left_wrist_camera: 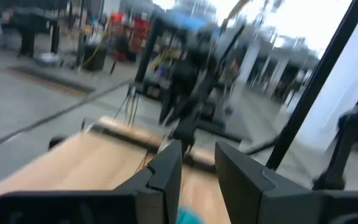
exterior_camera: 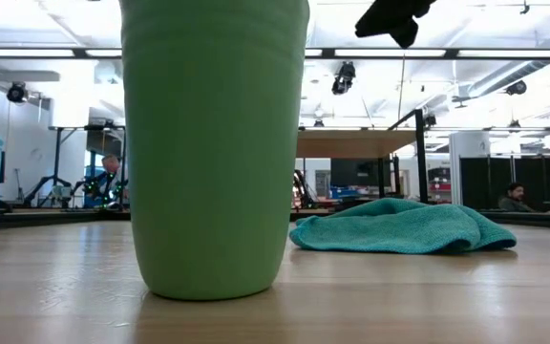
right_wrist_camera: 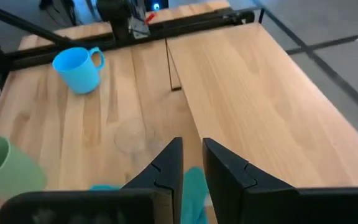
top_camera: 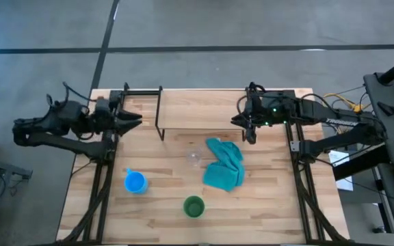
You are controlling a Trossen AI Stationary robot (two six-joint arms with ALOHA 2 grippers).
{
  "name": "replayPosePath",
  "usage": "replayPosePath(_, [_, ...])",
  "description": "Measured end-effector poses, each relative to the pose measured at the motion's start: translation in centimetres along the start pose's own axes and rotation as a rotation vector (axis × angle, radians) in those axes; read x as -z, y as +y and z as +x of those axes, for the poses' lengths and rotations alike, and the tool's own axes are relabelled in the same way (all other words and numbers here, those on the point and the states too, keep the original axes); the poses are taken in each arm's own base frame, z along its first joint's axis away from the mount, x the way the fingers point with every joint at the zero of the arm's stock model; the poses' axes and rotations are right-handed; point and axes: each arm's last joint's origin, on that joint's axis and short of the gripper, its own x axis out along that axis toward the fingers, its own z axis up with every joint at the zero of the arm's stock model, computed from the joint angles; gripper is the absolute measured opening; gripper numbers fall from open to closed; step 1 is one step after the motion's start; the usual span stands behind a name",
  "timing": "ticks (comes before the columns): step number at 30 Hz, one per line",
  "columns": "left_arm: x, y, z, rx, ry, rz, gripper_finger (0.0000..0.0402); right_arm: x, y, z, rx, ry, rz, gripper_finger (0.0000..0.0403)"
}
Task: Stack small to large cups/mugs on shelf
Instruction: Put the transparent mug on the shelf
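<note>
The small clear glass cup (top_camera: 195, 157) stands upright on the table just in front of the shelf (top_camera: 204, 109), a light board on thin black legs. The blue mug (top_camera: 135, 182) and the green cup (top_camera: 194, 206) stand nearer the table's near edge; the green cup (exterior_camera: 213, 143) fills the low view. My left gripper (top_camera: 137, 121) hovers left of the shelf, my right gripper (top_camera: 250, 135) at the shelf's right end, above the table. Both show a narrow gap between their fingers (left_wrist_camera: 197, 168) (right_wrist_camera: 191, 158) and hold nothing. The right wrist view shows the mug (right_wrist_camera: 78, 67), the glass (right_wrist_camera: 131, 135) and the green cup (right_wrist_camera: 5, 171).
A crumpled teal cloth (top_camera: 224, 164) lies right of the glass cup, below and in front of my right gripper. Black frame rails (top_camera: 101, 184) run along the table's left and right sides. People sit in the room beyond the table (exterior_camera: 514, 198).
</note>
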Motion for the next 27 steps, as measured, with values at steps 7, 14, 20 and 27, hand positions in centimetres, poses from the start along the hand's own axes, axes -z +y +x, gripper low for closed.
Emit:
replayPosePath(7, [-1.8,-0.8,1.1,0.051,-0.193,0.062,0.0084,-1.5,0.1,-1.3,-0.001,-0.016,-0.024,0.0057])
replayPosePath(14, [-0.2,-0.6,2.7,0.006,-0.081,0.147,0.0084,-1.4,0.1,-2.1,-0.003,-0.034,-0.043,0.0057])
replayPosePath(20, [0.5,-0.6,3.9,-0.023,-0.036,0.126,0.0084,-1.4,0.1,-2.1,-0.002,-0.03,-0.048,0.0057])
replayPosePath(27, [1.5,-0.6,5.6,-0.038,0.022,0.143,0.0084,-1.3,0.1,-2.0,-0.002,-0.025,-0.061,0.0057])
